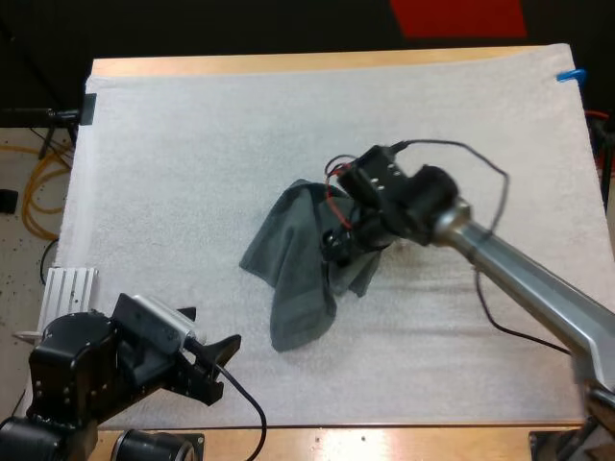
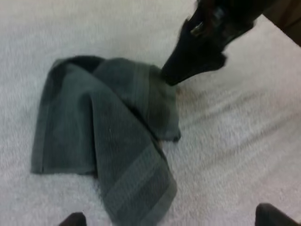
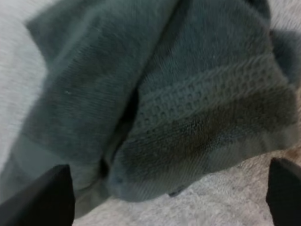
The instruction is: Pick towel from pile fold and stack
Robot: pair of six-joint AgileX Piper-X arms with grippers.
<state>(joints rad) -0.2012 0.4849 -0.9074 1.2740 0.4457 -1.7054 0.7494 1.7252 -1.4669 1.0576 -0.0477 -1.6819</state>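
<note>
Hovering my right gripper [image 1: 336,242] low over the dark grey-green towel [image 1: 298,288], I see its fingers [image 3: 47,197] spread wide, clear of the cloth. The towel lies crumpled just beneath them on the white mat [image 1: 192,173], lapped over itself, ribbed border showing. My left gripper [image 1: 209,328], fingers parted, sits well apart from it.

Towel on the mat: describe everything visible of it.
The towel is dark grey-green terry cloth with a flatter woven band near its hem. It lies crumpled and loosely folded over itself near the middle of the white mat, with one flap reaching toward the near edge. The right gripper is down over its right side, jaws apart across a fold; whether they press the cloth cannot be told. The left gripper is clear of it, nearer the table's front.
</note>
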